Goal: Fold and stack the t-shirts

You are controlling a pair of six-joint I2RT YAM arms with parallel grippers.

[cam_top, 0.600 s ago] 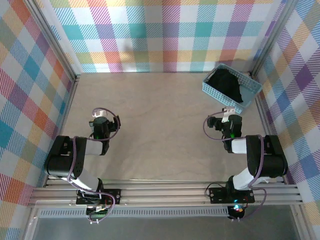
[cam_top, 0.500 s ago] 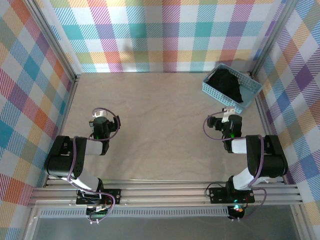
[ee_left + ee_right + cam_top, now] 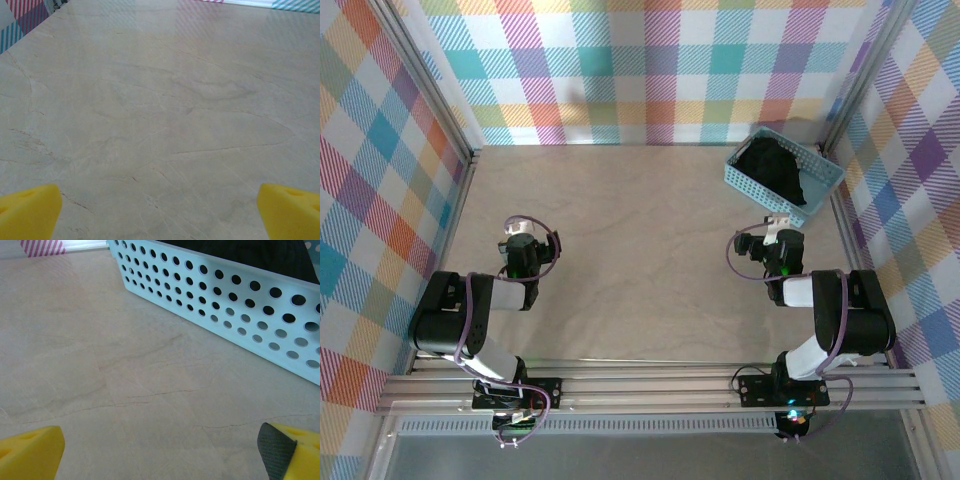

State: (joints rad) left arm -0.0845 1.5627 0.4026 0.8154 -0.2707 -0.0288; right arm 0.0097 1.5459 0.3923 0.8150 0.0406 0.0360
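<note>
A black t-shirt (image 3: 775,168) lies bunched inside the light blue mesh basket (image 3: 823,181) at the back right of the table; its dark cloth (image 3: 250,250) shows above the basket wall (image 3: 220,295) in the right wrist view. My right gripper (image 3: 780,225) rests low just in front of the basket, open, its yellow fingertips (image 3: 30,450) wide apart over bare table. My left gripper (image 3: 523,232) sits at the left side, far from the basket, open, with yellow fingertips (image 3: 287,207) at the frame corners and nothing between them.
The beige marbled tabletop (image 3: 640,250) spreads between the arms. Checked fabric walls (image 3: 650,70) and metal posts (image 3: 425,80) close in the back and sides. An aluminium rail (image 3: 650,385) runs along the near edge by the arm bases.
</note>
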